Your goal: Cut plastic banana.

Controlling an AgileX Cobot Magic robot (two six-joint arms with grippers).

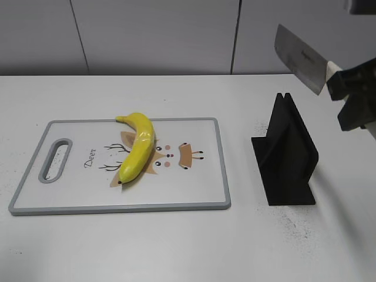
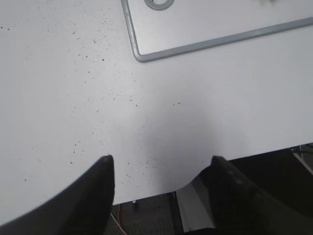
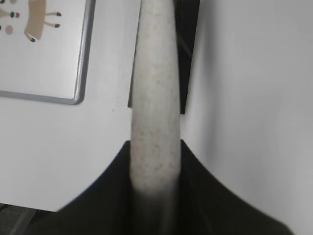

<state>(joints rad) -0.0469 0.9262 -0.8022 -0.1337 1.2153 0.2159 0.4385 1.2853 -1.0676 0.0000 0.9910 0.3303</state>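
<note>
The glossy yellow plastic banana lies on the white grey-rimmed cutting board, near its middle, curved with a dark tip toward the front. My right gripper is shut on the pale handle of a knife whose steel blade points up and left, held high above the black knife stand. My left gripper is open and empty over the table's near edge, in front of the board's left corner; it does not show in the exterior view.
The black knife stand is to the right of the board and below the knife in the right wrist view. The white table carries dark specks. The board's corner with a printed deer shows in the right wrist view.
</note>
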